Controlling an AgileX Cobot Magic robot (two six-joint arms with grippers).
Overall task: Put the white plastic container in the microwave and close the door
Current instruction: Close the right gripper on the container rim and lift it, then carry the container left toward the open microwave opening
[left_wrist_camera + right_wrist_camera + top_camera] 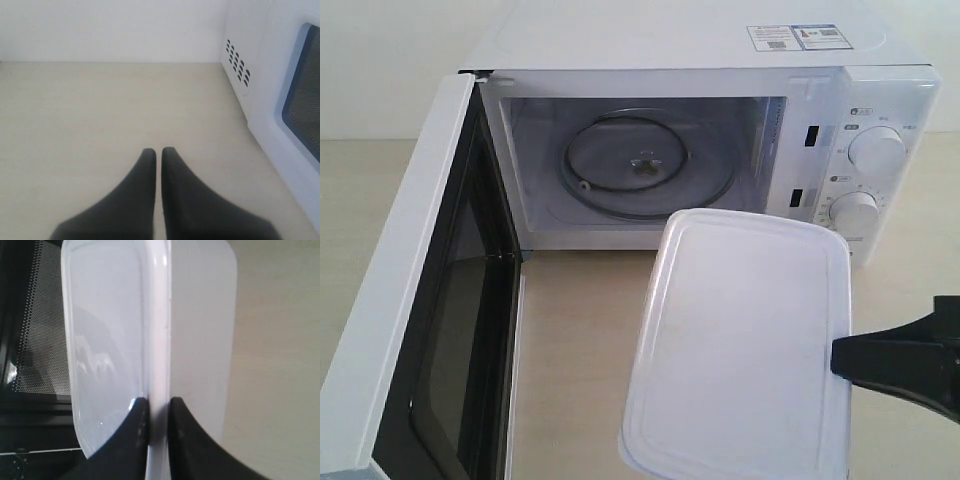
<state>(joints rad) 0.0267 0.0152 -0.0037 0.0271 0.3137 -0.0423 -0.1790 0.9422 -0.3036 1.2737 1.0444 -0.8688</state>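
The white plastic container [740, 350] hangs in the air in front of the microwave [720, 120], its flat lid up, just outside the open cavity with the glass turntable [645, 165]. My right gripper [840, 358] is shut on the rim of the container [160, 330] at its right side. The door [410, 330] stands wide open on the left, dark window facing inward. My left gripper [158, 152] is shut with nothing in it, above the table beside the microwave's vented side wall [239, 67]; it does not show in the exterior view.
The light wooden table [580, 340] runs under the container and in front of the cavity. Two round dials [875, 150] sit on the microwave's right panel. A white wall stands behind.
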